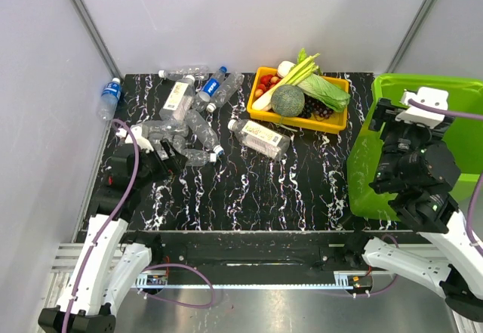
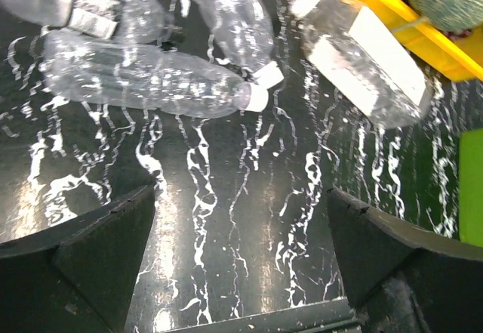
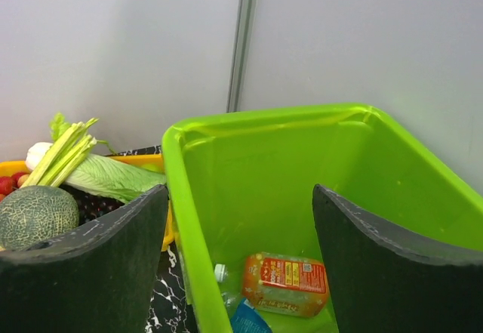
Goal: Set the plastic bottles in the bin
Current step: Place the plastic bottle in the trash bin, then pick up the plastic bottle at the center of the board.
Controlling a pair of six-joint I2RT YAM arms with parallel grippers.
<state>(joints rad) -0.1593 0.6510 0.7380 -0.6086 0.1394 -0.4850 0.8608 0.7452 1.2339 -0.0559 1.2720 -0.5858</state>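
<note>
Ok so the left gripper [image 2: 241, 227] is moving well above the table at the pile of plastic bottles on the left side, jaws spread wide with nothing between them. The closest one is a clear bottle [image 2: 151, 80] lying flat just past the fingertips, white cap pointing right. Its long axis runs pretty much along the line between the two fingers, so I reckon the wrist needs a turn before it can pinch across the body. Another bottle with a white label [image 1: 259, 138] lies further right, near the yellow tray [image 1: 341, 84]. The left arm is clearly the nearer one for all of these. The right gripper [image 3: 238, 197] hangs over the bin [image 3: 264, 121] at the right edge, jaws apart and holding nothing, with an orange-labelled bottle [image 3: 287, 282] on the bin floor below it.
</note>
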